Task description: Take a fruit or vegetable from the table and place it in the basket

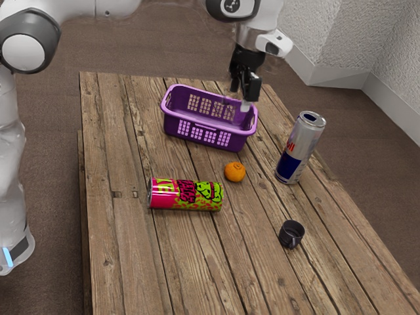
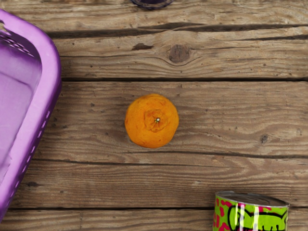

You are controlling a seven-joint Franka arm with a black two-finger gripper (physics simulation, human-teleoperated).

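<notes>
On the plank table [image 1: 125, 256], the orange [image 1: 235, 172] rested upright outside the purple basket [image 1: 203, 133], near its long side but apart from it. The gripper [image 1: 241, 96] was empty above the table, its two fingers spread wide. The fruit was probably light and firm, with slightly yielding rind; its round form made rolling the chief risk. A moderate, level grasp across opposite sides at its widest girth, clear of the stem scar, appeared soundest.

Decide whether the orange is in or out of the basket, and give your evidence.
Out: the orange rests on the table beside the basket, with wood visible between it and the rim.
</notes>
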